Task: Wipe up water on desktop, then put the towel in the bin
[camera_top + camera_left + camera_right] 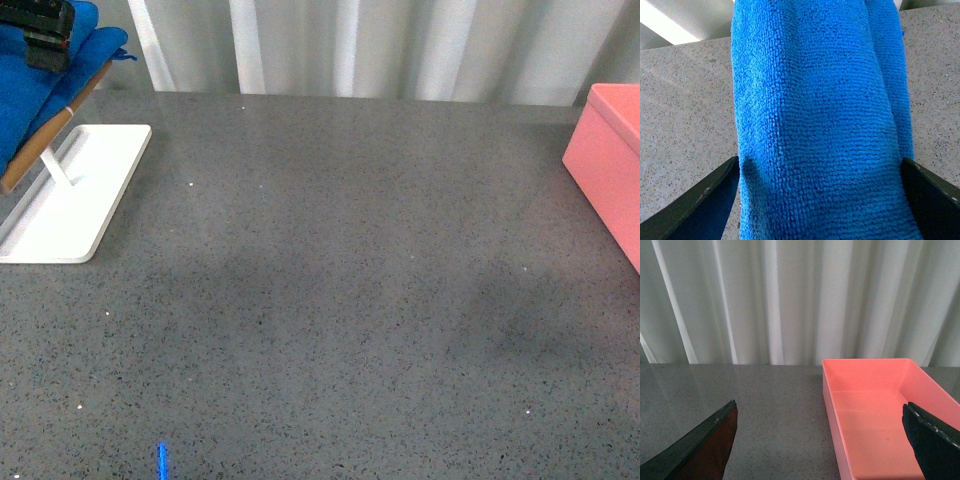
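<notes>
The bright blue towel (35, 95) hangs over a wooden bar at the far left of the speckled grey desktop (330, 290). My left gripper (45, 35) sits right on top of it, open, its dark fingers (695, 202) straddling the towel (820, 125) on both sides. The salmon-pink bin (612, 165) stands at the right edge of the desktop. In the right wrist view the bin (880, 415) lies empty just ahead, and my right gripper (825, 450) is open with nothing between its fingers. No water shows clearly on the desktop.
A white tray base (75, 195) with a white post and a wooden bar (45, 140) holds the towel at the left. Pale curtains (380, 45) close off the far edge of the desktop.
</notes>
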Tool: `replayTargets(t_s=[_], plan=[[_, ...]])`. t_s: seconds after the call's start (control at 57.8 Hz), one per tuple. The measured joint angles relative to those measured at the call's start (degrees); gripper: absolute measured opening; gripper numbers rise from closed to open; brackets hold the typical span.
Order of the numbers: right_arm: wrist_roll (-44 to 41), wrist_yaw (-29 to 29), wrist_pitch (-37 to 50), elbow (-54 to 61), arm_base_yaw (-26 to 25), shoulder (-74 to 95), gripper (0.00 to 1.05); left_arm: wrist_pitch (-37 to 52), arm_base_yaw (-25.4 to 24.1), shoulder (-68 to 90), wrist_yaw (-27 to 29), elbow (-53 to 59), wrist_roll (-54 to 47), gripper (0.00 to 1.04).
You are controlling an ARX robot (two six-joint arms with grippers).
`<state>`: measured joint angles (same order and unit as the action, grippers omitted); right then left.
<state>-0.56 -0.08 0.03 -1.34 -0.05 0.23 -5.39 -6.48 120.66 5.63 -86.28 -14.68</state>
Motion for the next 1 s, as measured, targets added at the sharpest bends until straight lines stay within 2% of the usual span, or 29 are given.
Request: replayTargets(t_s=[0.138, 0.173, 0.242, 0.467, 0.519, 0.657, 0.727, 1.003], plan=[[0.0, 0.0, 0.0, 0.0, 0.0, 0.0, 0.98, 0.2, 0.0, 0.0, 0.2, 0.0, 0.0, 0.98], [0.0, 0.0, 0.0, 0.0, 0.0, 0.0, 0.98, 0.3, 0.0, 0.0, 0.4, 0.1, 0.0, 0.95], [0.0, 0.0, 0.0, 0.0, 0.0, 0.0, 0.98, 0.3, 0.0, 0.0, 0.4, 0.3, 0.0, 0.78], [0.0, 0.0, 0.0, 0.0, 0.0, 0.0, 0.98, 0.3, 0.0, 0.0, 0.4, 0.4, 0.2, 0.41], [0.0, 0.0, 0.0, 0.0, 0.0, 0.0, 0.98, 0.3, 0.0, 0.0, 0.4, 0.5, 0.2, 0.28], [0.0, 0.0, 0.0, 0.0, 0.0, 0.0, 0.98, 0.3, 0.0, -0.3, 0.2, 0.5, 0.2, 0.1], [0.0, 0.0, 0.0, 0.0, 0.0, 0.0, 0.98, 0.2, 0.0, -0.7, 0.2, 0.6, 0.2, 0.05], [0.0, 0.0, 0.0, 0.0, 0.0, 0.0, 0.98, -0.6, -0.9, -4.7, -2.0, 1.7, 0.0, 0.05]])
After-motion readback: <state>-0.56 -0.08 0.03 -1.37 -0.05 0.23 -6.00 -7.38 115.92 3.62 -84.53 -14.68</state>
